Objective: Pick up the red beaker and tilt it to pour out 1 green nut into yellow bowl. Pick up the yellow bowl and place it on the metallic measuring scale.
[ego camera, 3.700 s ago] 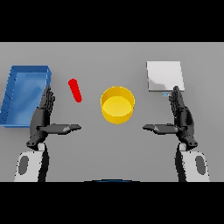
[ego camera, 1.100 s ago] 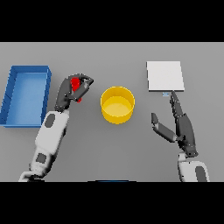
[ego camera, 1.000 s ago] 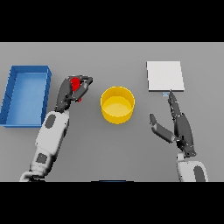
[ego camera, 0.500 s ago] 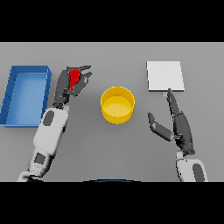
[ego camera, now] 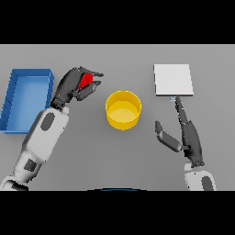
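Left hand (ego camera: 73, 85) has its fingers curled round the red beaker (ego camera: 84, 81), held left of the yellow bowl (ego camera: 123, 109) and apparently off the table, hard to tell. Right hand (ego camera: 188, 137) sits right of the bowl, fingers straight, holding nothing. Scale (ego camera: 173, 80) is right of the bowl, farther back. Blue tray (ego camera: 27, 75) far left of the bowl.

No legible text, label, brand, number or sign — none on the red beaker (ego camera: 84, 81), yellow bowl (ego camera: 123, 109), metallic measuring scale (ego camera: 173, 79) or blue tray (ego camera: 27, 73).
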